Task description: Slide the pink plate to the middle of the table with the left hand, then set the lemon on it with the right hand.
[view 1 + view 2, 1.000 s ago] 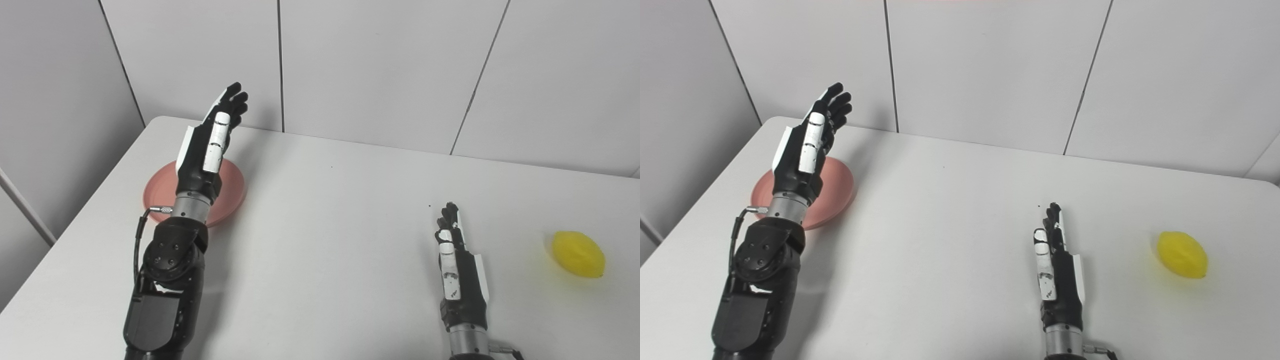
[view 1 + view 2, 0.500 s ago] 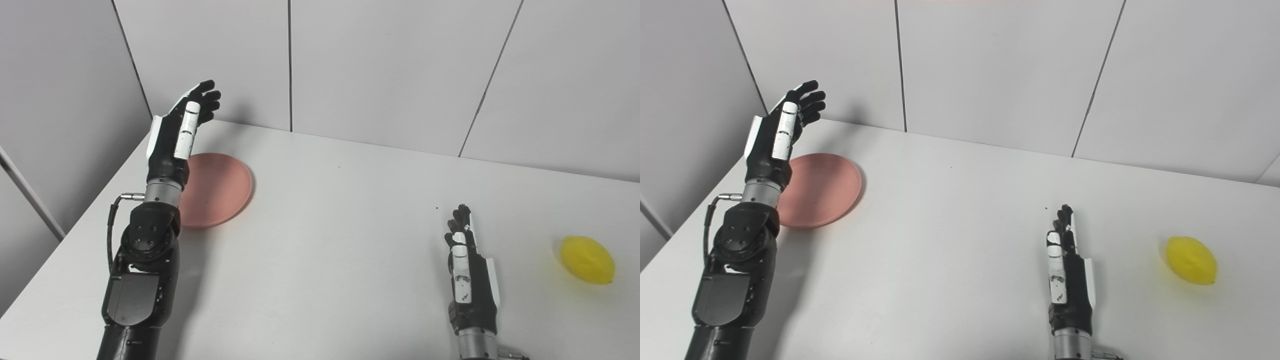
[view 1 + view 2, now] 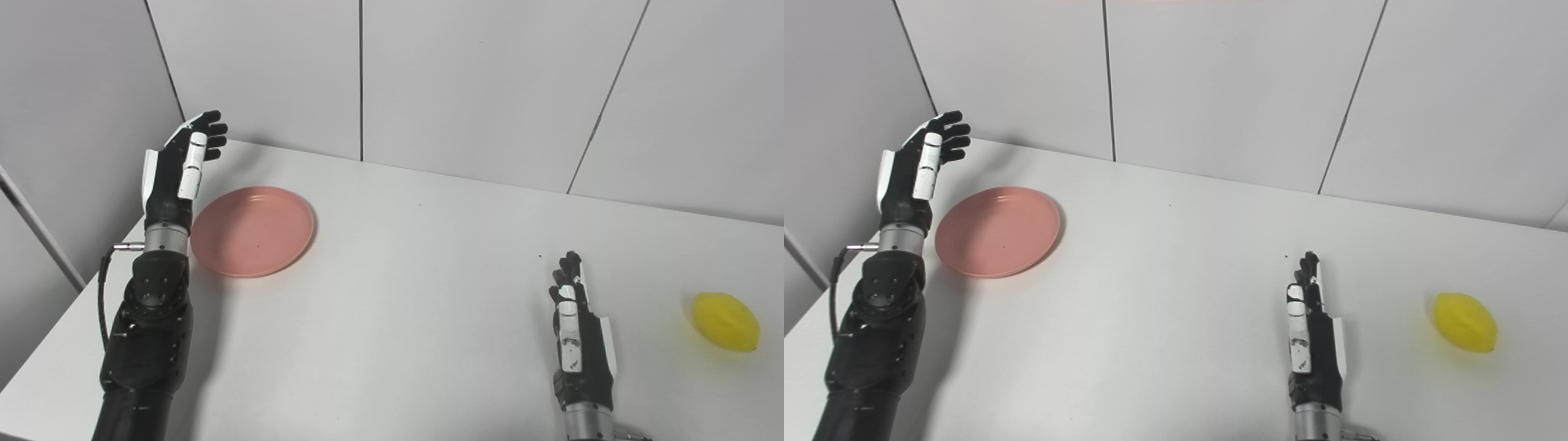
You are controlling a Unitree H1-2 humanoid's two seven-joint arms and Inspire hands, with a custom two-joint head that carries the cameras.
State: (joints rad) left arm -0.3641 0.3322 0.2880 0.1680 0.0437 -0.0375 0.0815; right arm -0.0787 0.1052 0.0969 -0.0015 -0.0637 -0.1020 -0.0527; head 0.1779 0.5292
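We see a white table (image 3: 429,275) with a rounded far-left corner and a smooth matte top. A tiny dark speck (image 3: 539,256) sits on it right of centre, perhaps a crumb or a mark; it is too small for us to tell. Behind the table stands a pale grey panelled wall (image 3: 478,86), split by 3 thin dark seams, with a darker grey side wall (image 3: 67,122) at the left.

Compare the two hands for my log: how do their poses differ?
The left hand is raised beside the plate, by the table's left edge; the right hand lies low near the table's front. The left's fingers curl forward at the tips; the right's look straighter. Both are open, holding nothing.
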